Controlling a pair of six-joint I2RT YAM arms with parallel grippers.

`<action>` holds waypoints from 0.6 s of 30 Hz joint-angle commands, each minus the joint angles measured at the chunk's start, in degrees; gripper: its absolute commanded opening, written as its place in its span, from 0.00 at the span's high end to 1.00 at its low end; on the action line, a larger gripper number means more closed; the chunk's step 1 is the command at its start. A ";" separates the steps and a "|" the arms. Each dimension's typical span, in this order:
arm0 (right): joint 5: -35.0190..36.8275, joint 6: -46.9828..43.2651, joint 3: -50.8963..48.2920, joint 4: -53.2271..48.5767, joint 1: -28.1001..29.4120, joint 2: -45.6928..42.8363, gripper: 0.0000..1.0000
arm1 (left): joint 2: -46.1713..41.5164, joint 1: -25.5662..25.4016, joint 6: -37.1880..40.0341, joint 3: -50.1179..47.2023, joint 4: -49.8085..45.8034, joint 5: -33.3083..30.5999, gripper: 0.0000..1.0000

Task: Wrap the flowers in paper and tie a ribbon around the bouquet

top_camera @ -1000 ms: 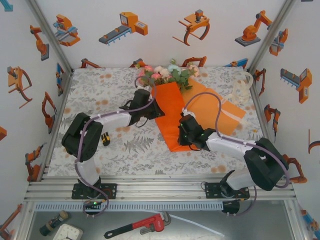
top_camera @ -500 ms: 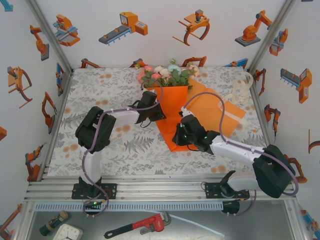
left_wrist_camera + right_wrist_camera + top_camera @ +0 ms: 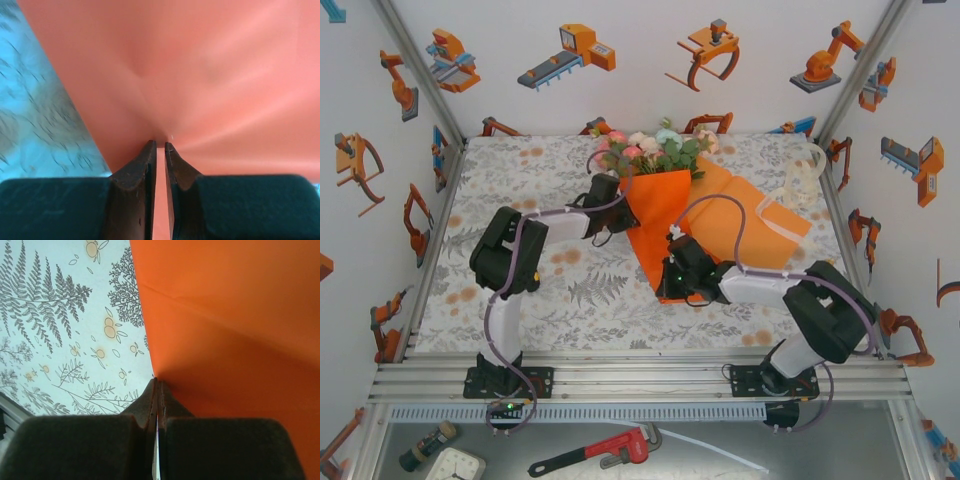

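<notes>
The flowers (image 3: 655,150) lie at the back middle of the table, their pink, white and green blooms poking out above the paper (image 3: 662,205). That bright-orange sheet is folded over their stems into a cone that narrows toward me, and the stems are hidden. My left gripper (image 3: 620,213) (image 3: 160,146) is part open on the fold's left edge, with orange between its fingers. At the cone's lower tip my right gripper (image 3: 671,274) (image 3: 158,381) is shut on the paper's edge. The ribbon (image 3: 778,226), a cream strip, lies across the flat right part of the sheet.
A clear curled coil (image 3: 802,178) sits at the back right by the frame post. Patterned cloth (image 3: 520,190) covers the table. Aluminium rails (image 3: 640,375) run along the near edge, and a red wrench (image 3: 605,450) lies below them.
The long orange flap has been drawn into a tighter cone over the stems. My right gripper has slid left toward the cone's tip, and the left arm has swung with the fold.
</notes>
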 commanded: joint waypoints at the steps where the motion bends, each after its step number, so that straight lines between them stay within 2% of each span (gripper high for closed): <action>1: -0.81 2.50 -2.69 -0.06 -1.14 -0.96 1.00 | 4.24 3.62 0.31 2.84 0.41 -0.97 0.81; 11: -3.71 5.17 -4.57 2.34 -2.35 -2.28 1.00 | 13.73 13.85 -0.56 16.86 0.59 2.74 0.83; 14: -3.35 4.95 -4.21 1.26 -2.52 -3.34 1.00 | 12.33 16.05 -1.01 18.32 0.78 4.99 0.82; 18: -3.34 4.54 -2.15 -1.71 -2.87 -5.79 1.00 | 4.44 16.85 -0.96 15.76 0.67 7.56 0.82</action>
